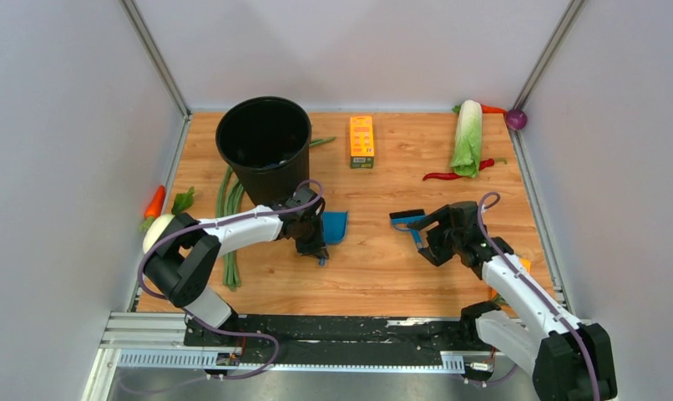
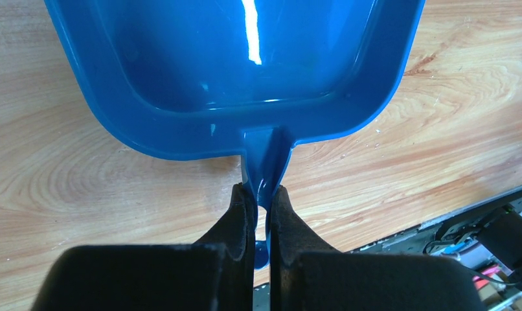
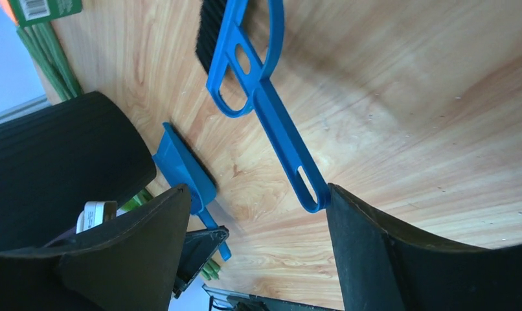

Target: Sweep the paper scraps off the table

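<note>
Clamped with left fingers (image 2: 236,220) on thin handle of light stiff dustpan (image 2: 245,97), with right fingers (image 3: 401,259) apart beside brush (image 3: 284,142) handle, likely best hold.

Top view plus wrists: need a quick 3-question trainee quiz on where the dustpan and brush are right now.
1. True or false: the left hand is shut on the handle of the dustpan.
2. The brush is: A) clamped in the right hand; B) lying on the table, with the right hand open at its handle end; C) standing upright on its bristles.
3. Name the black container just behind the left hand in the top view.
Key: 1 true; 2 B; 3 the bucket.
</note>
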